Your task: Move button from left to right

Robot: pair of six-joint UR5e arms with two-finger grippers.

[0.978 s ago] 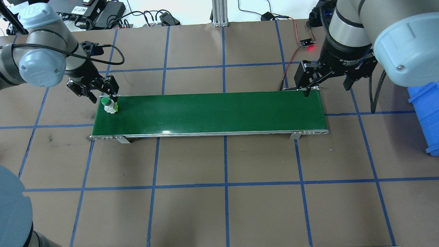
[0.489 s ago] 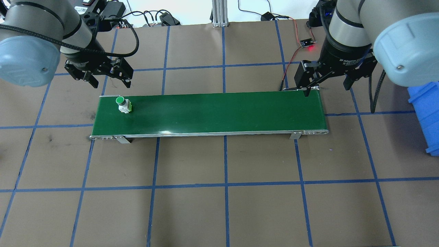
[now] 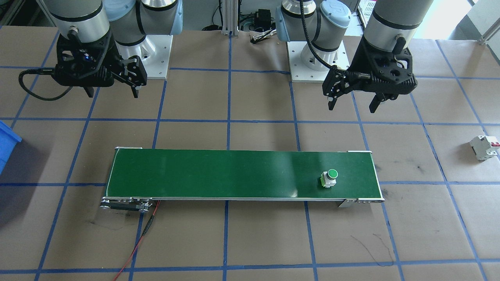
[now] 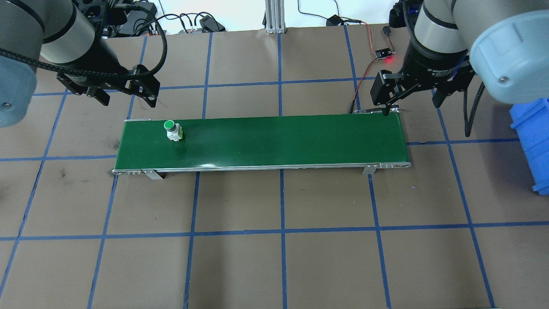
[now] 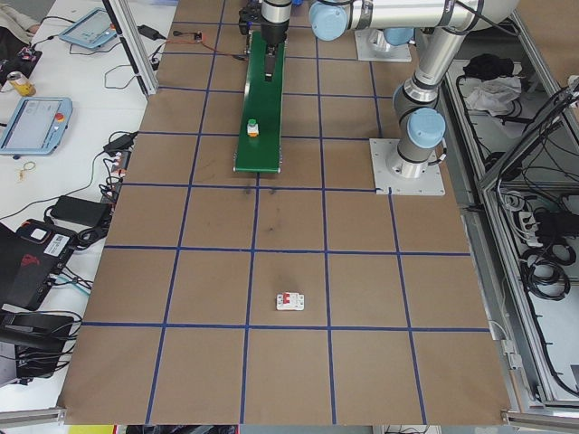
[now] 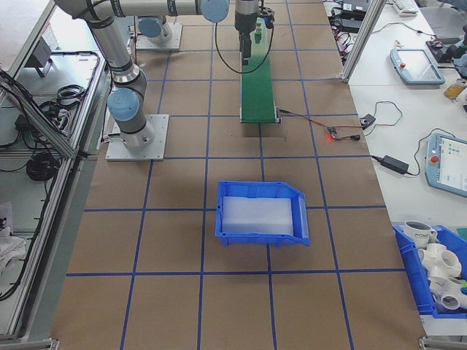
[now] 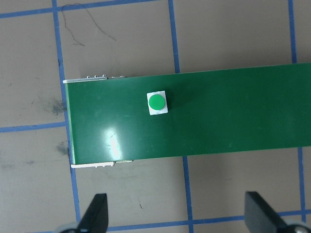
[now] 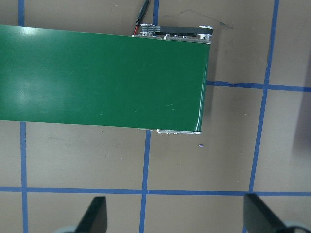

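On the conveyor belt, near its left end, the button stands upright and free. The left tool hangs released near that end; the right tool waits released over the far end. Advised: grasp the blocky body squarely on arrival. The blue bin beside the belt appears empty.

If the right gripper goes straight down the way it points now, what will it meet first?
Probably the bare brown table paper, just beside the conveyor belt's end. In the wrist view the open right gripper sits off the belt, though depth is unclear.
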